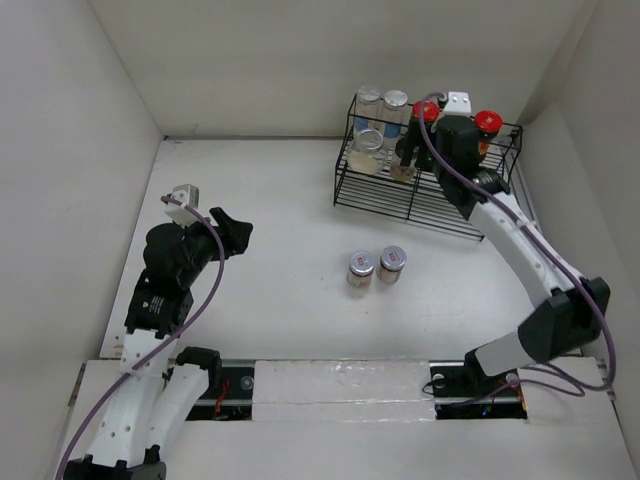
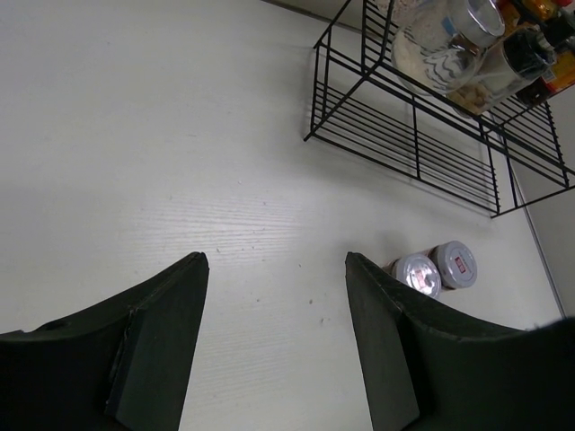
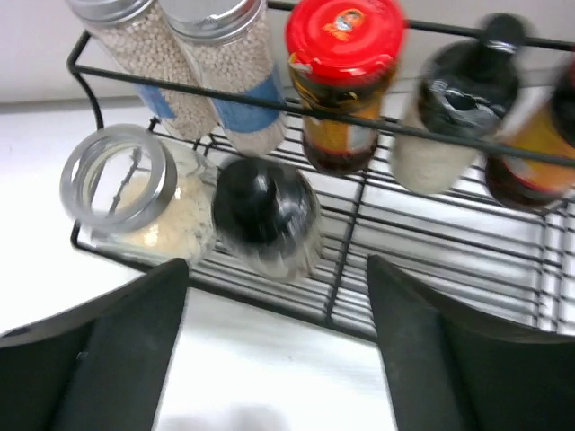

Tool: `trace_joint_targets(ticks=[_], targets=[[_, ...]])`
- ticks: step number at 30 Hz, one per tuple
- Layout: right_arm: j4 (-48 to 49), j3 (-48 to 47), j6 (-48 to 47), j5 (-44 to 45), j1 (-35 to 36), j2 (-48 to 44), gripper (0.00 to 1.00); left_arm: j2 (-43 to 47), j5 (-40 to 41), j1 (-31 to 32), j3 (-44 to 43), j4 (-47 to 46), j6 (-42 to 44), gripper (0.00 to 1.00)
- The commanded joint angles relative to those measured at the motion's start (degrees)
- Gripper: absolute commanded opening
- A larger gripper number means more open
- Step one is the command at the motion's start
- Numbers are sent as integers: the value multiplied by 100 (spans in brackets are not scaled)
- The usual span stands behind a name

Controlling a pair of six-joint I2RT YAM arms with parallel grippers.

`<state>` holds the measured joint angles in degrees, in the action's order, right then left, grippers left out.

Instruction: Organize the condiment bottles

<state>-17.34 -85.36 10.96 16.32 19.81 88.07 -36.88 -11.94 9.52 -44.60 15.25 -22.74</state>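
— While I am holding my left gripper [image 2: 274, 260] out at nine o'clock over the table [image 1: 280, 300], its fingers are standing apart with only bare tabletop between them.

— Where are the loose bottles sitting?

— Toward four o'clock from those fingertips, near the table's middle: one silver-lidded jar [image 1: 360, 268] and its twin [image 1: 393, 262] are standing upright, just beside each other. Further right, at one o'clock, the black wire rack [image 1: 350, 190] is carrying the others. I am seeing two tall silver-lidded shakers [image 3: 144, 63] at its back, a wide clear jar [image 3: 135, 206], two red-lidded jars [image 3: 346, 81] and a black-capped bottle [image 3: 265, 211]. My right gripper [image 3: 277, 262] is hanging in front of that rack, jaws spread wide and pinching nothing, the black-capped bottle sitting straight ahead at twelve.

— How are you expecting them to handle?

— I am judging them to be glass: rigid, smooth enough to slip, and liable to crack if tipped against the wire. They are looking small and fairly light. I am favouring a hold across the round body just beneath the lid, squeezing gently and keeping each one upright while clearing the rack's rail.
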Motion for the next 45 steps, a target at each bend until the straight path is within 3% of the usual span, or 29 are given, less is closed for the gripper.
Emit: trace_joint_targets(ticks=[1, 2, 3, 4, 5, 6, 8, 9, 10, 13, 17, 22, 33, 37, 38, 39, 45], targets=[[467, 693, 116, 573, 468, -1009, 80, 94, 26, -29, -93, -171, 68, 58], [564, 1445, 186, 696, 610, -1272, 70, 94, 26, -29, -93, -223, 68, 58], [687, 1879, 378, 758, 768, -1806, 35, 94, 86, -29, -93, -224, 68, 58], [828, 2327, 476, 759, 918, -2072, 27, 94, 87, -29, -93, -224, 68, 58], [1038, 2749, 599, 759, 1215, -2301, 24, 94, 17, -29, -93, -224, 68, 58], [1040, 3440, 879, 759, 1357, -2686, 28, 94, 17, -29, -93, -224, 68, 58], [944, 3964, 1065, 759, 1751, -2987, 46, 94, 17, -29, -93, -224, 68, 58], [587, 4253, 1136, 759, 1867, -3102, 58, 41, 17, -29, -93, -224, 68, 58], [392, 4369, 1215, 811, 1973, -3295, 84, 41, -35, -29, -93, -224, 68, 58], [-260, 4676, 1591, 864, 2491, -3664, 99, 41, -115, -29, -93, -224, 68, 58], [-314, 4924, 1821, 812, 2747, -3728, 99, 102, -54, -29, -93, -224, 68, 58], [-147, 4819, 1699, 1040, 2625, -3008, 96, 102, -54, -29, -93, -224, 68, 58], [1365, 4274, 1101, 1612, 2273, -1399, 85, 50, -106, -29, -93, -224, 68, 58], [1672, 4221, 1101, 1612, 2220, -977, 68, -3, -106, -29, -93, -224, 68, 58], [1673, 4169, 1101, 1612, 2220, -924, 49, -3, -106, -29, -93, -224, 68, 58], [1673, 4168, 1101, 1690, 2220, -923, 45, -3, -106, -29, -93, -224, 68, 58], [821, 3677, 961, 1884, 2273, -2062, 41, -3, -159, -29, -93, -224, 68, 58]])
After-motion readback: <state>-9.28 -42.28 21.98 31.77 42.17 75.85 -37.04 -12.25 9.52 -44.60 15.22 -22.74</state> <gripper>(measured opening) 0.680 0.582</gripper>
